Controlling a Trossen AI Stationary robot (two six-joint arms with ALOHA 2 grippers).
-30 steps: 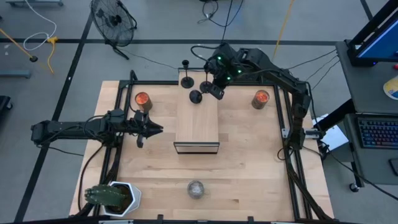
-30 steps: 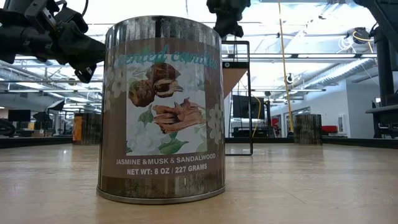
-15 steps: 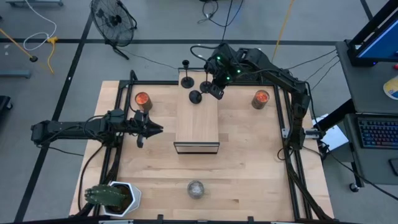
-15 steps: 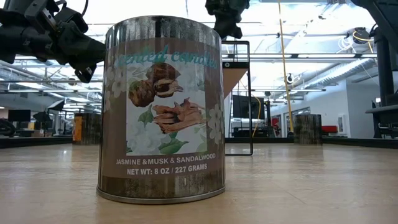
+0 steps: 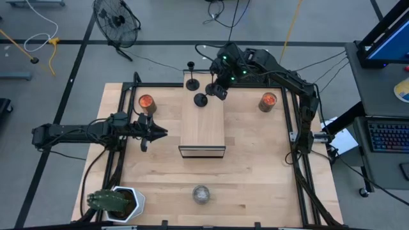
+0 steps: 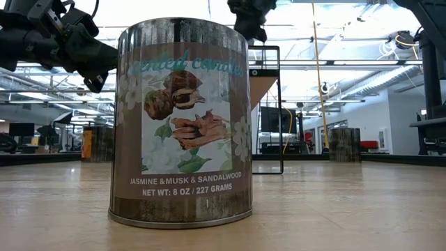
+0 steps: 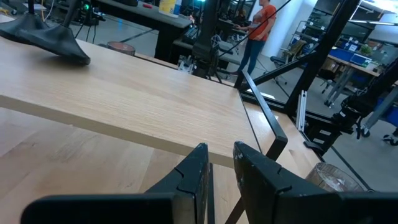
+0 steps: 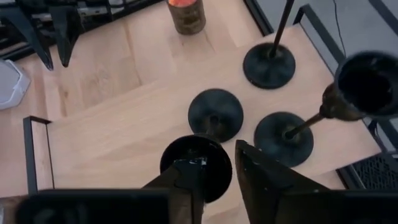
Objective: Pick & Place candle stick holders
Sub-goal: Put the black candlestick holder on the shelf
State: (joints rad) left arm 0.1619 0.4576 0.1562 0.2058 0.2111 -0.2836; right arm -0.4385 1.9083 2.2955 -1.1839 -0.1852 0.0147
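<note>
On a pale wooden raised platform point(image 5: 203, 121), three black disc-based candle stick holders point(image 8: 214, 114) cluster at its far end under the right gripper point(image 8: 217, 165), fingers parted around nothing, which should lift straight to avoid toppling them.

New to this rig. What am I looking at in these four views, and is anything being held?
It is a robot with two dark arms at a wooden table, each ending in two-finger jaws. One camera looks straight down, one sits at table height facing a scented-candle tin, and one rides on each wrist. On the table are a raised wooden shelf, two orange-topped jars, a grey candle tin and a potted plant. Three black candle holders stand at the shelf's far end. The right gripper hovers over them, jaws apart, gripping nothing as far as I can tell. The left gripper waits beside the shelf, jaws slightly apart, empty.
</note>
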